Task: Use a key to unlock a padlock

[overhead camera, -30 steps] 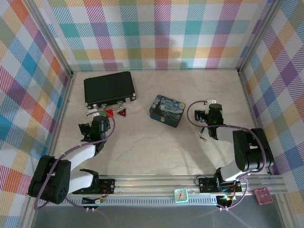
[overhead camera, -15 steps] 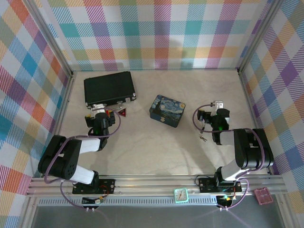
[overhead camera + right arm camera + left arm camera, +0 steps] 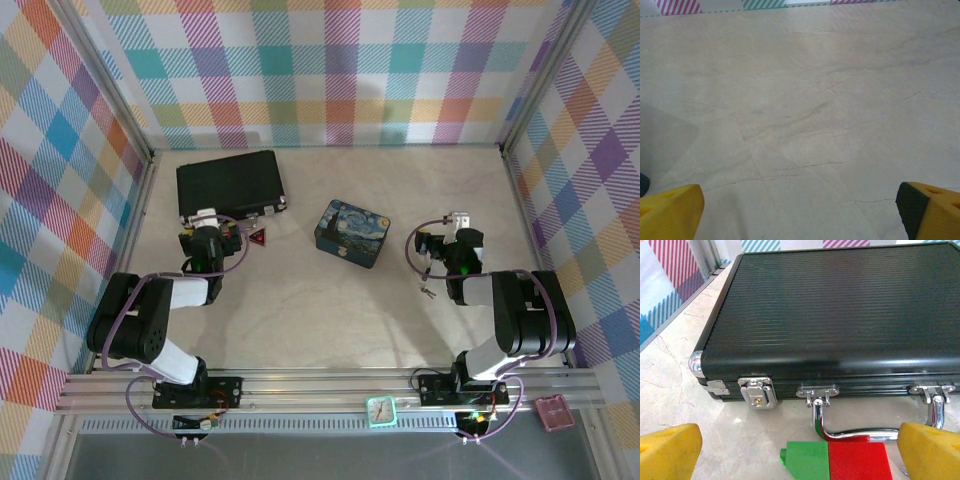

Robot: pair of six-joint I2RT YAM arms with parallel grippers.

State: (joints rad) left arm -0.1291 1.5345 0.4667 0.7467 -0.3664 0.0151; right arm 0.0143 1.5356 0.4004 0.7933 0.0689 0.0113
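Lying on the pale marbled table [image 3: 805, 100], the key [image 3: 428, 291] (a thin grey sliver) was seen just near of the right gripper [image 3: 800, 212], whose yellow fingers [image 3: 670, 210] were spread wide and empty. The left gripper [image 3: 800, 455] was likewise held apart, nothing gripped, before a ribbed black case [image 3: 840, 315] with chrome latches [image 3: 757, 392].

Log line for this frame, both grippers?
left gripper: open, facing ribbed black case | right gripper: open, over pale stone-look table | held: nothing
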